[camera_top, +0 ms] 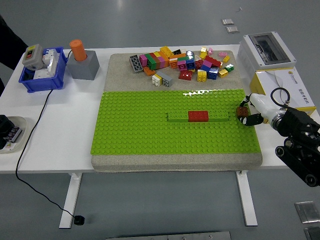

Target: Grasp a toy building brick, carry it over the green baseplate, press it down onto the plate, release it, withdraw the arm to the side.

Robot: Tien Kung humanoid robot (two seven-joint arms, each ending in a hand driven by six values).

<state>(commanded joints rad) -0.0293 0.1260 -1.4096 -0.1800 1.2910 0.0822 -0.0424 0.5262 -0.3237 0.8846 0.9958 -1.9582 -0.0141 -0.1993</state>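
Note:
The green baseplate (150, 127) lies on a grey mat in the middle of the table. A row of green and red bricks (198, 116) is pressed onto it. My right hand (248, 112) comes in from the right edge and is shut on a small brown brick (242, 111), holding it at the plate's right edge, just right of the row. A heap of loose coloured bricks (182, 62) lies on the mat behind the plate. My left arm is out of view.
A white box (265, 49) and a yellow-white carton (287, 82) stand at the right. A blue bin (42, 70) and a grey block with an orange cylinder (81, 61) stand at the far left. A black cable (30, 135) runs across the table's left side.

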